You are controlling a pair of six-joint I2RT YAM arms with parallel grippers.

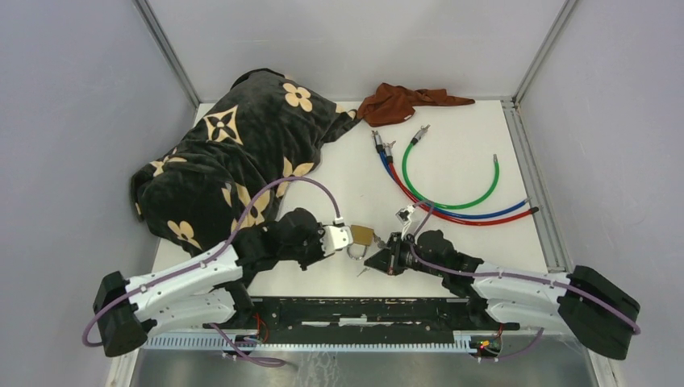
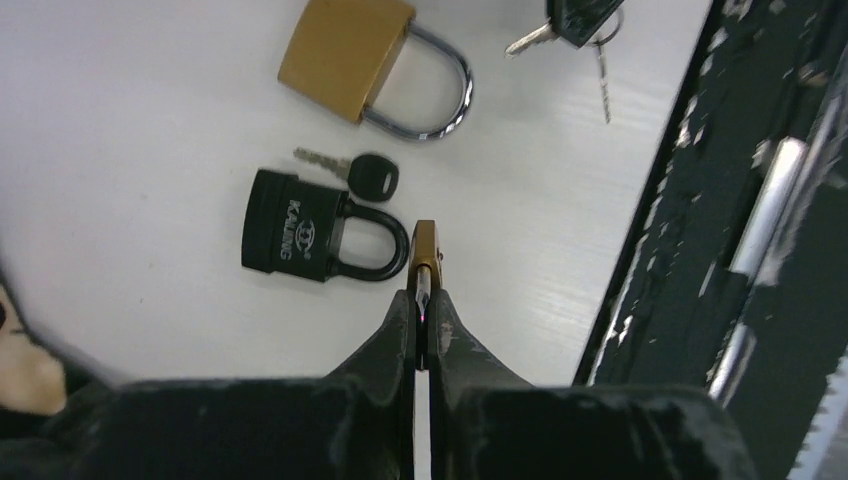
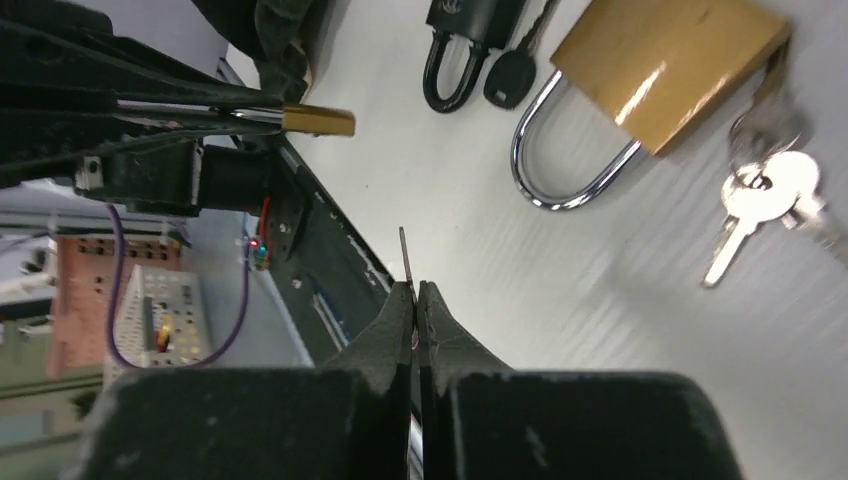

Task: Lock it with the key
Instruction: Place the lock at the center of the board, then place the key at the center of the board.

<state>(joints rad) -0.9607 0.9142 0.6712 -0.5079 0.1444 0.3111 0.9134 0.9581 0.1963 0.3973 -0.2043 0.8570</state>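
My left gripper (image 2: pixel 424 300) is shut on a small brass lock (image 2: pixel 425 243), seen edge-on and sticking out past the fingertips. The right wrist view shows that lock (image 3: pixel 320 121) at upper left, held level above the table's near edge. My right gripper (image 3: pixel 414 292) is shut on a key (image 3: pixel 403 255), whose thin blade pokes up from between the pads. In the top view the left gripper (image 1: pixel 348 239) and right gripper (image 1: pixel 373 262) face each other, a short gap apart, near the front of the table.
On the table lie a large brass padlock (image 2: pixel 350 60), a black padlock (image 2: pixel 295 235) with a black-headed key (image 2: pixel 372 178), and a bunch of keys (image 3: pixel 760 195). A flowered black cloth (image 1: pixel 234 153), a brown cloth (image 1: pixel 403 101) and coloured cables (image 1: pixel 452 197) sit farther back.
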